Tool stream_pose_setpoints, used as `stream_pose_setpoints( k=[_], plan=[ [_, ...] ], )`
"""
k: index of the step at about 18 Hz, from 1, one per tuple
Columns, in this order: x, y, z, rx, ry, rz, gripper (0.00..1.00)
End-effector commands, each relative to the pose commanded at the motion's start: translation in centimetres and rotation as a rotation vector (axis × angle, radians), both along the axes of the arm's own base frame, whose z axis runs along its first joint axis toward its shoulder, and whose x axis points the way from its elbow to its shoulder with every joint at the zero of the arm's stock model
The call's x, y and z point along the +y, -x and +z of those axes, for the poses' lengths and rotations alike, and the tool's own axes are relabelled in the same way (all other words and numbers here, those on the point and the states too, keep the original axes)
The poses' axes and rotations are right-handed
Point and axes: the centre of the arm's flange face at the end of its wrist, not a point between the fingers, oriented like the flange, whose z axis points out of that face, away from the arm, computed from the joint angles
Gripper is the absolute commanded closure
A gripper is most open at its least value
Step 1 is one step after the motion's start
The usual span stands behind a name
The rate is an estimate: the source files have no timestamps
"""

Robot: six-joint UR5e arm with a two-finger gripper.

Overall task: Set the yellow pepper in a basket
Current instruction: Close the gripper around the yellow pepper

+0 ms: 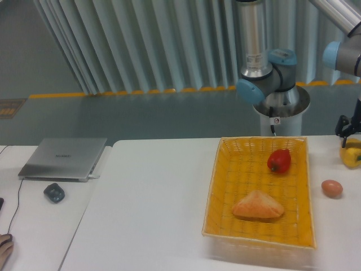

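Yellow pepper at the table's far right edge, well outside the basket, under the gripper, claw opening impossible to tell; grasp, carry and drop apparently all left.

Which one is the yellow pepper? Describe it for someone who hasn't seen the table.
Start at the basket on the white table. Look past its far right corner to the frame's right edge, under the gripper. The yellow pepper is the glossy, lumpy one there; the egg nearer is brown and smooth.
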Motion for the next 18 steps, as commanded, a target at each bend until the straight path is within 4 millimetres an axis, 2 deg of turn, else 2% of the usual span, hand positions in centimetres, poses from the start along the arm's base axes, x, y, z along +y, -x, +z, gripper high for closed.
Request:
stream_pose_setpoints(
  k=[4, 6, 9, 14, 18],
  plan=[
    [0.4, 0.2, -0.5, 0.001, 0.003, -0.011, 0.00],
    [0.5, 0.3, -0.5, 0.001, 0.003, -0.012, 0.05],
    [0.5, 0.5, -0.5, 0.001, 0.003, -0.011, 0.24],
    [0.5, 0.8, -0.7, -0.001, 0.003, -0.011, 0.41],
    [0.6, 1.3, -0.2, 0.009, 0.001, -0.008, 0.45]
  ],
)
